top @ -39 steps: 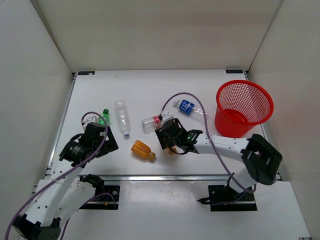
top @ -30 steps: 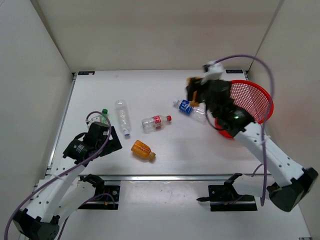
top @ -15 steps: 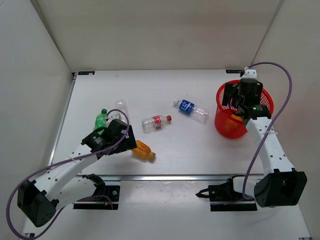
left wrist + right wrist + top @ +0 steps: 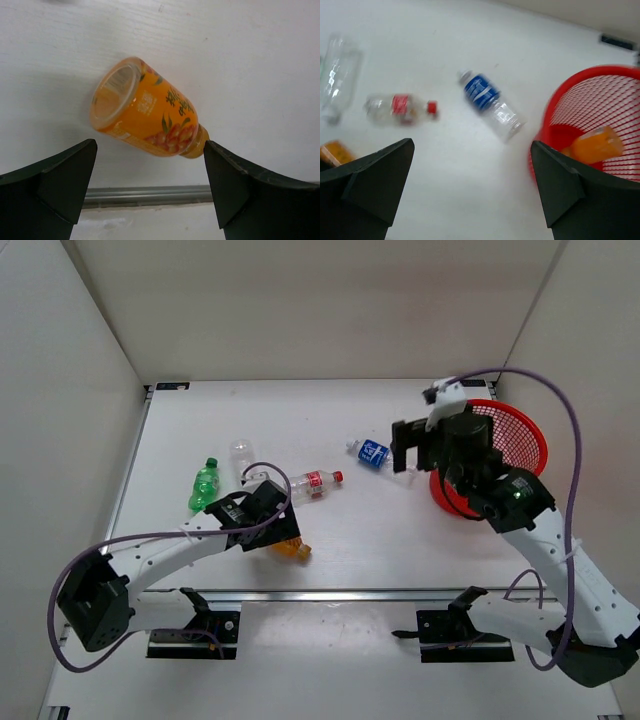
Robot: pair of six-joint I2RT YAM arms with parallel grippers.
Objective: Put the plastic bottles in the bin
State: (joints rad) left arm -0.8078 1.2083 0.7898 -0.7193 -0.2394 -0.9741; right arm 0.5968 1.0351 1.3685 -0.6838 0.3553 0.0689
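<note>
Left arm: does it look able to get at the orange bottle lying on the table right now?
Probably yes: the open left gripper hovers right over the orange bottle, jaws on either side, with nothing between them.

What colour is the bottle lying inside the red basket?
Orange. The bottle in the basket shows best in the right wrist view.

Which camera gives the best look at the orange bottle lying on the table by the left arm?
The left wrist view: the orange bottle lies on its side, large and sharp, just beyond the open left gripper. In the top view the gripper hides most of it; the right wrist view catches only a blurred corner.
</note>
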